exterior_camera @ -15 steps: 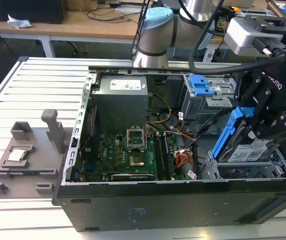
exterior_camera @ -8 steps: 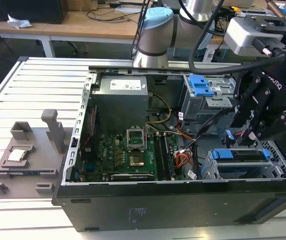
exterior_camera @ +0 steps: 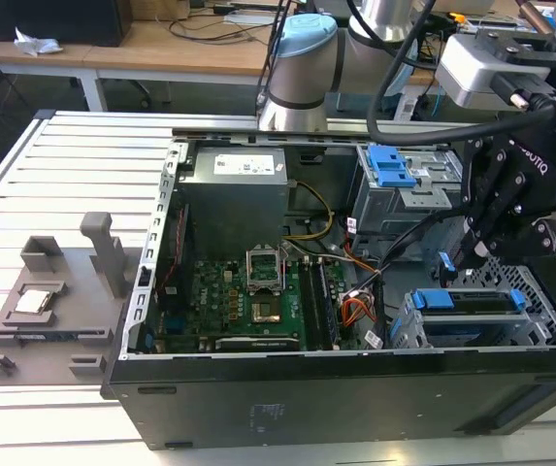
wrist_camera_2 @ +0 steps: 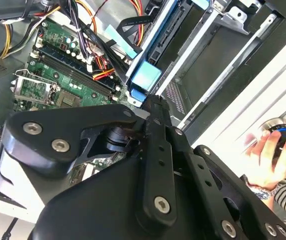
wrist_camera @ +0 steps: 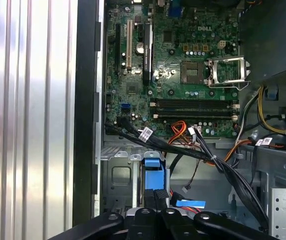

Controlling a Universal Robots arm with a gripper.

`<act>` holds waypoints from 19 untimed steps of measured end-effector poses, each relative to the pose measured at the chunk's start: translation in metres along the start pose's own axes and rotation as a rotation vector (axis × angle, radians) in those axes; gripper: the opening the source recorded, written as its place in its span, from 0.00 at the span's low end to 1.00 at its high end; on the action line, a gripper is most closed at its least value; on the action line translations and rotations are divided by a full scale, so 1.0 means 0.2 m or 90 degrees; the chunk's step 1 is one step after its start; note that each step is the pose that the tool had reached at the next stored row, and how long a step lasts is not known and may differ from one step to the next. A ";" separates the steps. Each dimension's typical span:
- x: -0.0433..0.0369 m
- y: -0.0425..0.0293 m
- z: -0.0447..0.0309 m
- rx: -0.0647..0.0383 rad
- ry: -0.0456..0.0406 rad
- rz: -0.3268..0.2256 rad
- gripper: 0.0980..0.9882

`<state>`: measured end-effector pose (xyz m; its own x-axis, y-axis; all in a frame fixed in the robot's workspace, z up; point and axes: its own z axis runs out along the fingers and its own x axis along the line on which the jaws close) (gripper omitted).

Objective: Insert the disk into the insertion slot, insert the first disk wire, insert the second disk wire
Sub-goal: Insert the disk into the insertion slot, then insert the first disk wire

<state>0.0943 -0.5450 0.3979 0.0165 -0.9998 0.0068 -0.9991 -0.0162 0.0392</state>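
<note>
The disk (exterior_camera: 472, 303), framed by its blue carrier, lies inside the insertion slot (exterior_camera: 404, 332), a silver cage at the case's corner on the exterior view's right. My black gripper (exterior_camera: 460, 257) hangs just above the cage's back end. In both wrist views the fingers (wrist_camera: 156, 197) (wrist_camera_2: 155, 105) are pressed together, close over the carrier's blue end tab (wrist_camera: 152, 169) (wrist_camera_2: 145, 75). The flat blue pull tab of a black cable (wrist_camera: 190, 203) connector lies right beside the fingers. Whether they pinch anything is hidden.
A black wire bundle (wrist_camera: 182, 150) crosses between the green motherboard (exterior_camera: 248, 301) and the cage. A taller grey cage with a blue latch (exterior_camera: 394, 170) stands behind. A grey fixture (exterior_camera: 45, 301) sits on the slatted table. A person's hand (wrist_camera_2: 267, 155) rests outside the case.
</note>
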 end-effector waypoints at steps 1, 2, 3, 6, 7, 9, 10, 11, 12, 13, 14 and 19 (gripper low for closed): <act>0.000 0.000 0.000 0.000 0.0000 0.000 0.01; 0.000 0.000 0.000 0.000 0.0001 0.000 0.01; 0.000 0.000 0.000 0.000 0.0000 0.000 0.01; 0.000 0.000 0.001 0.000 0.0001 0.000 0.01; 0.000 0.000 0.001 0.000 0.0001 0.000 0.01; 0.000 0.000 0.001 0.000 0.0000 0.000 0.01; 0.000 0.000 0.001 0.000 0.0001 0.000 0.01; 0.000 -0.006 0.002 0.000 -0.0002 0.000 0.01; -0.001 -0.040 0.000 0.000 0.0000 0.000 0.01; -0.002 -0.051 -0.001 0.000 0.0001 0.000 0.01; -0.002 -0.057 -0.001 0.000 0.0001 0.000 0.01; -0.026 -0.132 -0.004 -0.001 0.0001 0.000 0.01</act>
<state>0.1207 -0.5393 0.3975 0.0171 -0.9998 0.0070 -0.9990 -0.0168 0.0410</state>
